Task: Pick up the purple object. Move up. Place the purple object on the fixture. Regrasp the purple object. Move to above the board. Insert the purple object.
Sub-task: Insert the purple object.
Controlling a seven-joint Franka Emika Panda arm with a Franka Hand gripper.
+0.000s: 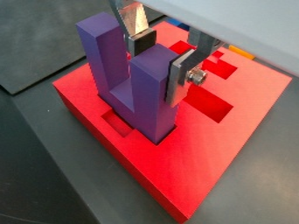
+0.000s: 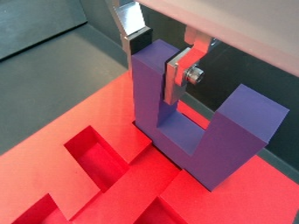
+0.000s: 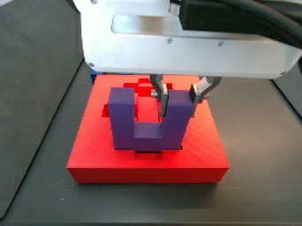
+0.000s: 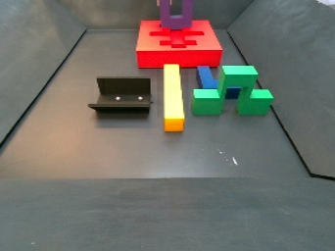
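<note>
The purple object point(image 1: 117, 83) stands upright with its low bar just entering a cut-out of the red board point(image 1: 222, 149). Both side views show the purple object point(image 3: 147, 132) point(image 4: 175, 12) on the board point(image 3: 141, 163) point(image 4: 164, 49), prongs up. My gripper point(image 1: 163, 57) is shut on one prong, the dark pad against one face and the silver finger plate point(image 1: 181, 77) against the opposite face. The same grip shows for the gripper point(image 2: 159, 57) on the purple object point(image 2: 222, 131) over the board point(image 2: 82, 114). The fixture point(image 4: 121, 96) stands apart on the dark floor.
A long yellow bar point(image 4: 171, 96) lies beside the fixture. A blue block point(image 4: 206, 76) and green blocks point(image 4: 236, 88) sit close together beyond it. More recessed cut-outs point(image 2: 100, 157) open in the board near the purple object. The white gripper housing point(image 3: 177, 35) hangs over the board.
</note>
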